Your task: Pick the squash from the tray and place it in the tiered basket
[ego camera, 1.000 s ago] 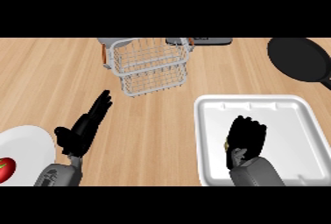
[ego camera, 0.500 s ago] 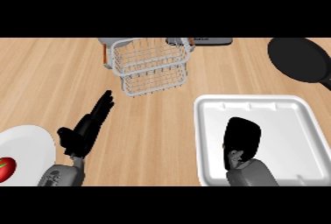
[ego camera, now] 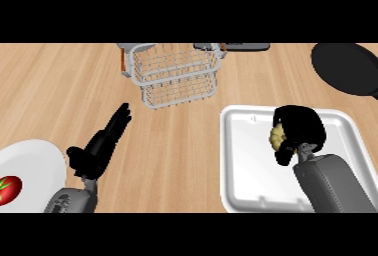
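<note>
One white tray (ego camera: 244, 165) lies on the wooden counter (ego camera: 59, 90), with one wire tiered basket (ego camera: 177, 75) beyond it, one black pan (ego camera: 351, 67) at the far right and one white plate (ego camera: 29, 170) at the left carrying one tomato (ego camera: 7, 189). The right hand (ego camera: 299, 127) is curled round the single yellow squash (ego camera: 277, 137) over the tray; its long axis cannot be told, being mostly hidden. The left hand (ego camera: 100, 145) rests with fingers straight, holding nothing.

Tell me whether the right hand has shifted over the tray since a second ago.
Yes. The right hand has moved toward the tray's far edge, closer to the black pan, now curled round the squash.
</note>
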